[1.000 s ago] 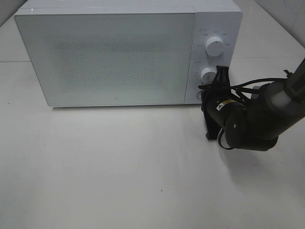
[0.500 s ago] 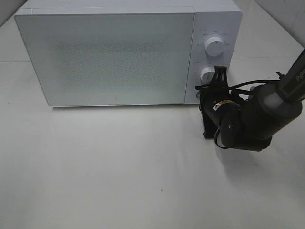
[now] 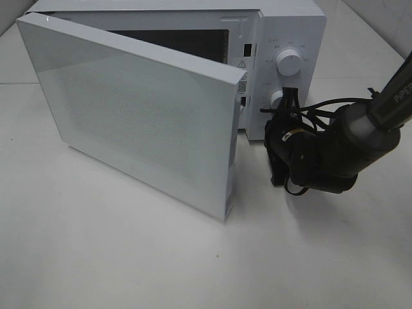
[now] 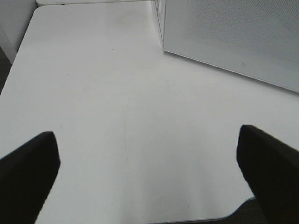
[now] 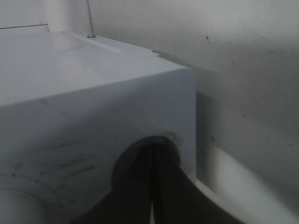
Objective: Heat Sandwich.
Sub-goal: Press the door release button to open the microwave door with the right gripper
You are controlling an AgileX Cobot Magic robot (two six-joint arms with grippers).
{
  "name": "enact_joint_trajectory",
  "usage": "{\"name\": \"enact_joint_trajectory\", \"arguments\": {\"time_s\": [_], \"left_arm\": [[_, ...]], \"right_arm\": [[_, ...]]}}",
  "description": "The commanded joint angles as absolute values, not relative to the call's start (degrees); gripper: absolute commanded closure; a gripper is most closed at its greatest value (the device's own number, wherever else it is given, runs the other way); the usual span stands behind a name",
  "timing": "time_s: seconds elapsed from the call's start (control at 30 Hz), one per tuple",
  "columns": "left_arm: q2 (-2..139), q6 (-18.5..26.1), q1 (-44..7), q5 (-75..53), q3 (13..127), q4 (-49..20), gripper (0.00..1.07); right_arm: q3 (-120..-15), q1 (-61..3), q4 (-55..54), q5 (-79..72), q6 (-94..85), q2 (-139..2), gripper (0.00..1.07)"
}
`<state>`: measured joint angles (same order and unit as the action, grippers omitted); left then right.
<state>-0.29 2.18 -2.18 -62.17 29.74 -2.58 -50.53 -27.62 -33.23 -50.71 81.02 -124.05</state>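
Note:
The sandwich is not in view. The white microwave [image 3: 293, 26] stands at the back of the table, and its door [image 3: 141, 109] hangs swung open to the left, showing a dark strip of the cavity [image 3: 187, 42]. My right gripper [image 3: 284, 108] is shut, with its tips against the lower part of the control panel. In the right wrist view the two fingers [image 5: 152, 156] are pressed together in a round recess of the panel. My left gripper [image 4: 149, 172] is open and empty over the bare table, with the door's face [image 4: 233, 32] ahead of it.
Two white knobs, the upper [image 3: 289, 62] and the lower [image 3: 277, 98], sit on the panel above my right gripper. The open door reaches out over the middle of the white table [image 3: 129, 251]. The table's edge [image 4: 196, 219] shows near my left gripper.
The microwave door was closed and has swung open toward the front left. My right gripper has moved slightly left and in against the panel's lower part.

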Motion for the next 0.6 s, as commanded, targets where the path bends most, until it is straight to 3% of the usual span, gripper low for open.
{"name": "enact_joint_trajectory", "arguments": {"time_s": [0.03, 0.6], "left_arm": [[-0.97, 2.06, -1.89, -61.42, 29.62, -2.69, 0.09], [-0.97, 2.06, -1.89, -61.42, 29.62, -2.69, 0.09]], "right_arm": [[-56.38, -26.18, -28.13, -61.82, 80.39, -123.47, 1.07], [-53.17, -26.18, -26.93, -57.3, 80.84, -122.56, 1.07]]}}
